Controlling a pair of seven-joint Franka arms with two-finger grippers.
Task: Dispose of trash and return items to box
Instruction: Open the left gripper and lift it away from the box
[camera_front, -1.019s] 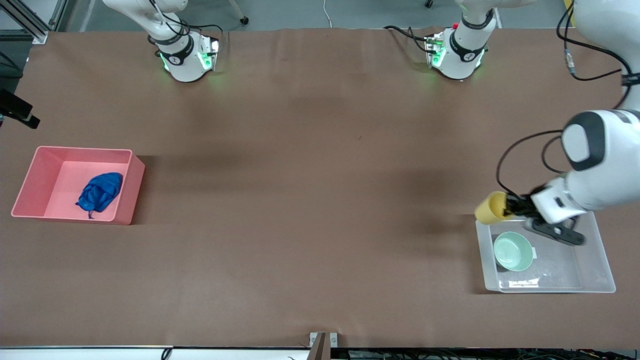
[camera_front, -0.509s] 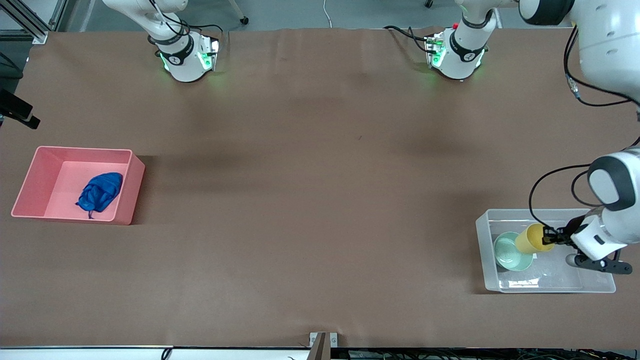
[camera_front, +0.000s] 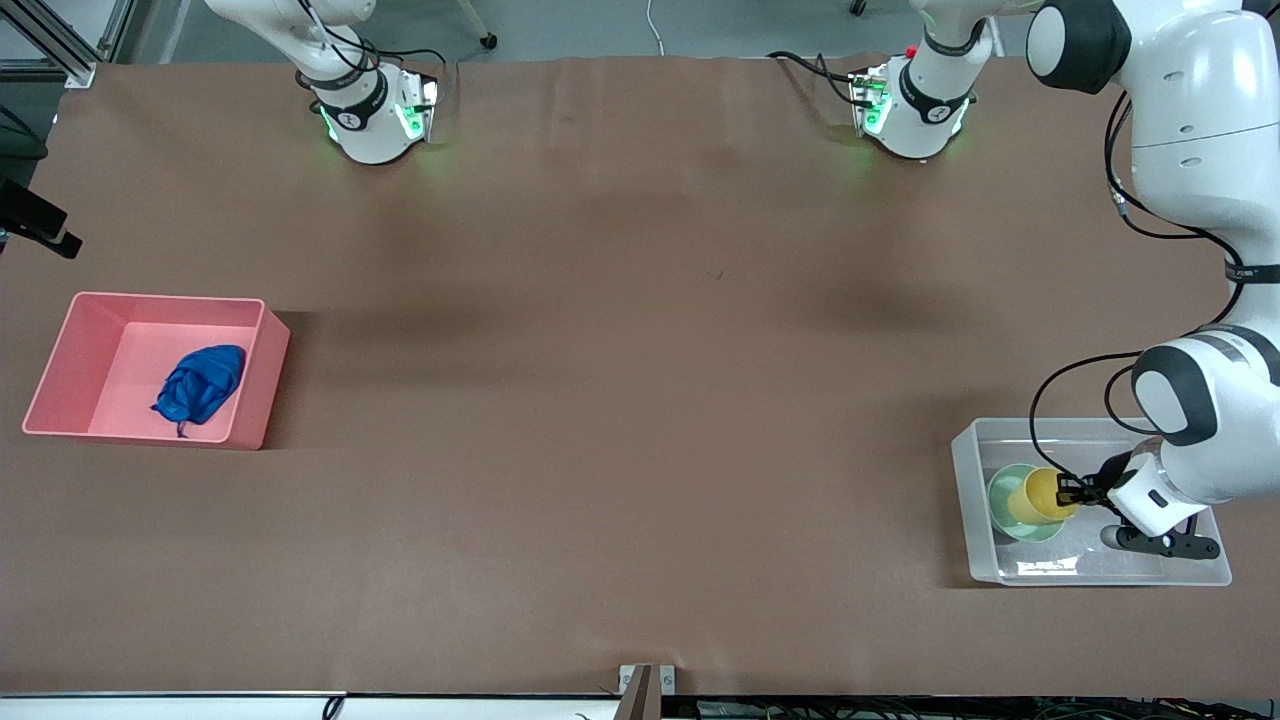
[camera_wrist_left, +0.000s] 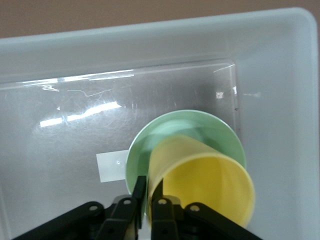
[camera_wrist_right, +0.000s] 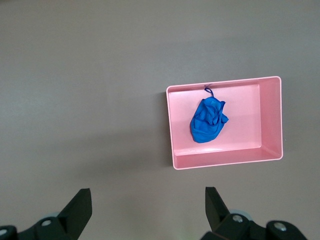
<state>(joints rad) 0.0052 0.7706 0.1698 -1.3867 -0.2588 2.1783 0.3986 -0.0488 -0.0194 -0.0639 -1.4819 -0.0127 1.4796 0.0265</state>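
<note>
Starting with the front view, the crumpled bright blue wad of thin material (camera_front: 200, 396) lies inside the opaque pink rectangular bin (camera_front: 262, 380) at the right arm's end of the brown desk (camera_front: 620, 400), so the trash half looks done. At the left arm's end, the clear plastic rectangular tub (camera_front: 1190, 570) holds the pale mint-green round bowl (camera_front: 1003, 505), and the small yellow plastic cup (camera_front: 1040, 495) is right over that bowl, inside the tub's walls. The left tool (camera_front: 1078, 490) is down in the tub, pinching the cup's rim. The right tool is at the left edge of this view; that arm waits.

Over to the left wrist view: the yellow cup (camera_wrist_left: 202, 182) leans tilted into the green bowl (camera_wrist_left: 187, 130), and the left tool (camera_wrist_left: 149, 200) has its two fingers (camera_wrist_left: 139, 192) clamped on the cup's wall (one inside, one outside). A white label (camera_wrist_left: 111, 166) shows on the tub's (camera_wrist_left: 280, 60) floor beside the bowl.

The right wrist view looks down from high over the pink bin (camera_wrist_right: 272, 120) with the blue wad (camera_wrist_right: 207, 121) in it; the right tool (camera_wrist_right: 148, 210) hangs wide apart, holding nothing.

My read: nearly finished. What's left is letting go of the cup and lifting clear.
</note>
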